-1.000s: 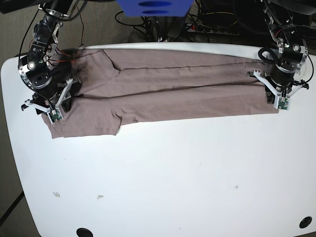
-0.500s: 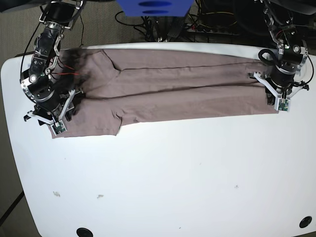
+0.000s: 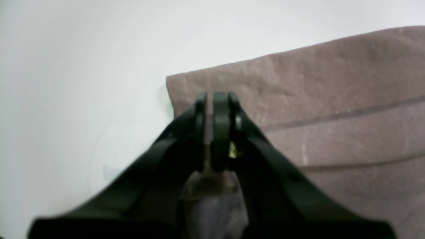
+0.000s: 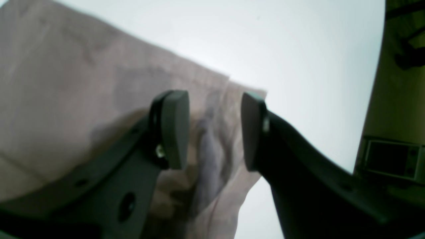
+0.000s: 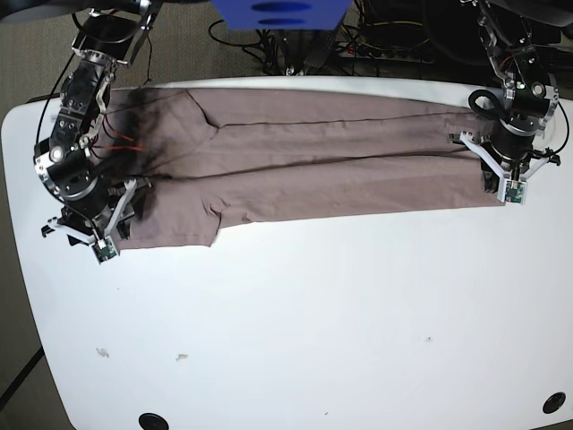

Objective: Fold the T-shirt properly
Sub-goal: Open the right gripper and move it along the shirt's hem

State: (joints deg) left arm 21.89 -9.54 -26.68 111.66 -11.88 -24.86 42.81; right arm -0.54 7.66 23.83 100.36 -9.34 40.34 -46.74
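The mauve-brown T-shirt [image 5: 313, 170] lies in a long band across the far part of the white table [image 5: 295, 322], one sleeve at the near left. At its right end my left gripper [image 5: 503, 184] points down. In the left wrist view that left gripper [image 3: 215, 99] is shut just inside the T-shirt's corner [image 3: 298, 99], with a sliver of cloth between its fingers. My right gripper [image 5: 94, 235] hangs over the shirt's left corner. Seen from the right wrist, the right gripper [image 4: 212, 129] is open, and wrinkled T-shirt edge [image 4: 83, 99] lies under the gap.
A blue object [image 5: 277, 13] and cables sit behind the table's far edge. Two black holes [image 5: 152, 421] [image 5: 553, 403] mark the near corners, with small specks [image 5: 103, 352] near the front left. The table's left edge and floor [image 4: 398, 83] lie just beyond the right gripper.
My right arm has moved toward the near left corner of the shirt, out past the sleeve's edge. The left arm and the shirt have stayed put.
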